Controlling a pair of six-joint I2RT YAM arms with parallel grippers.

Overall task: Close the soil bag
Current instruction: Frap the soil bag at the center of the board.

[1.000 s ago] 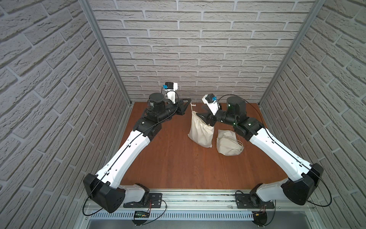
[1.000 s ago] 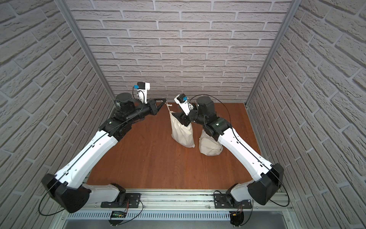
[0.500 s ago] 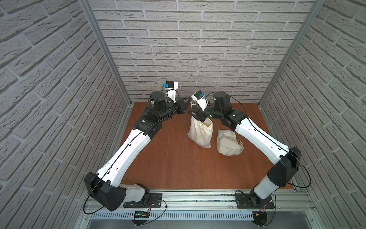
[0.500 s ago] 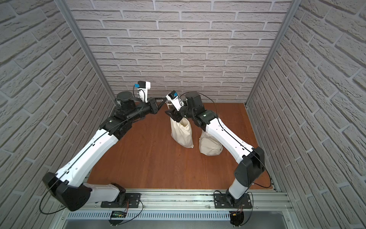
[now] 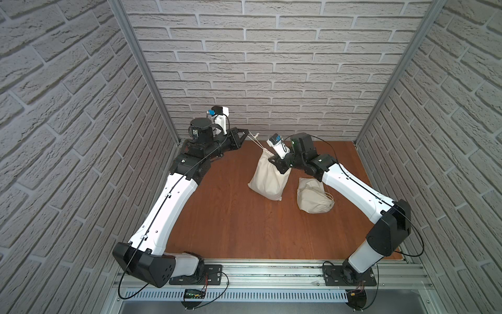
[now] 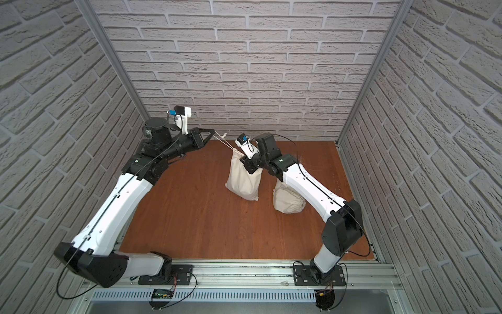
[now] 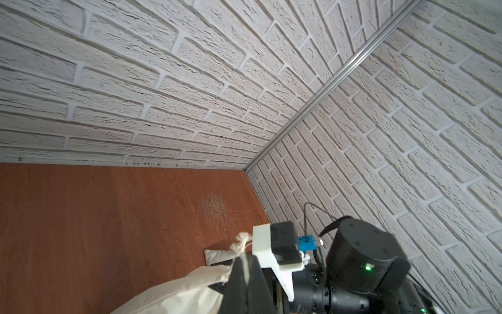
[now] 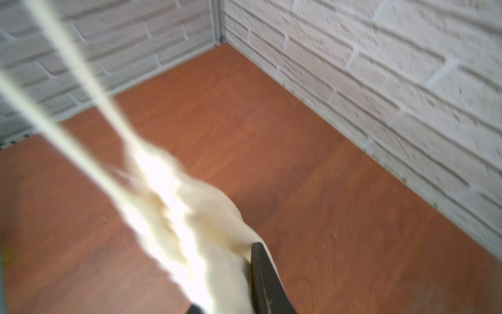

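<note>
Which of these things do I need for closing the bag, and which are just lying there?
In the job:
- soil bag, standing upright
- its drawstring, taut, pinched by the left gripper
- right gripper, at the bag's neck

Lying about:
- second bag, slumped on the table apart from the first, mouth already cinched

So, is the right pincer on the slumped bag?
No, the right pincer sits at the neck of the upright bag; the slumped bag lies apart from it.
</note>
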